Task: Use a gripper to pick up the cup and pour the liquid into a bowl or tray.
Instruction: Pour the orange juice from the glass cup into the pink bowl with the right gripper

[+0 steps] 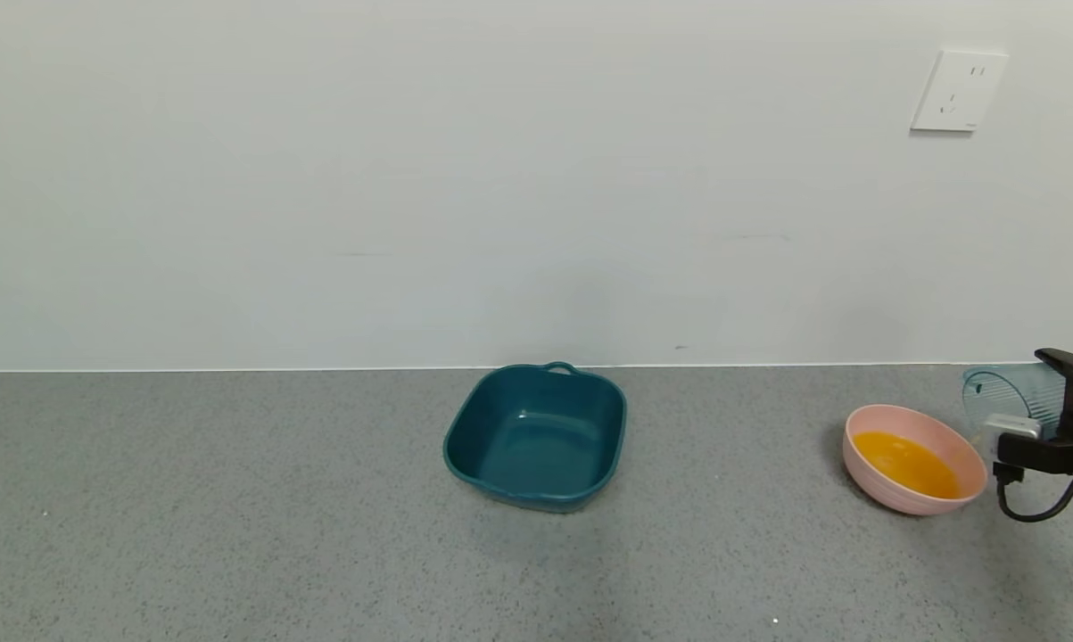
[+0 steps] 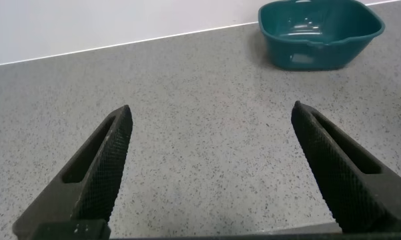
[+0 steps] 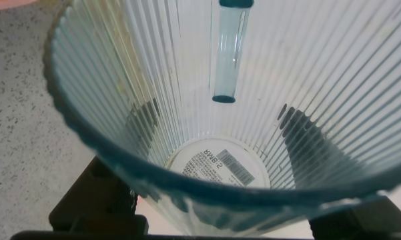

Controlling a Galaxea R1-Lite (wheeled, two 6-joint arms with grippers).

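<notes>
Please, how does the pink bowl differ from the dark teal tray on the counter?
The pink bowl is round, while the teal tray is square with rounded corners and has a small handle on its far rim. The bowl holds orange liquid; the tray holds none. The bowl stands at the robot's right, beside the right gripper, which holds the tilted cup; the tray stands at the middle. Both rest upright on the grey counter.
</notes>
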